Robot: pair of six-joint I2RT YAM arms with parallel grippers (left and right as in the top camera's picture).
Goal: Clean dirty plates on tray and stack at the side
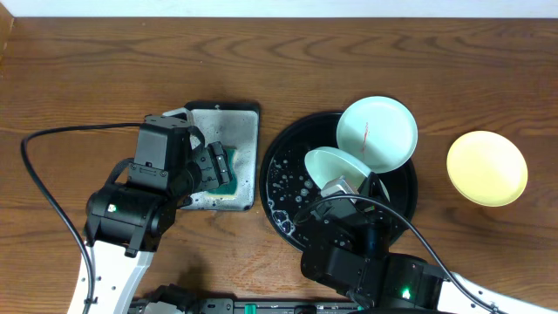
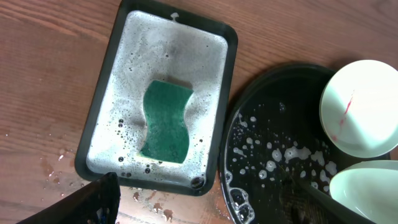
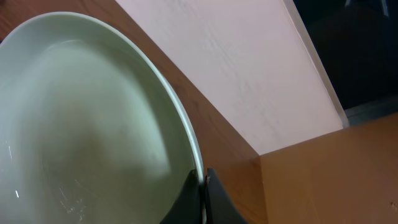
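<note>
Here, right fingers pinching tilted glossy mint plate by rim, left fingers spread

Even, soft light — sharp, glare-free

Left gripper points downward, jaws spread wide; right gripper has its jaws pinched tight on the rim of a tilted mint plate.

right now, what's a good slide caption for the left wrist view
Green sponge lying in a foamy grey tray, beside the sudsy black tray and a red-streaked mint plate.
</note>
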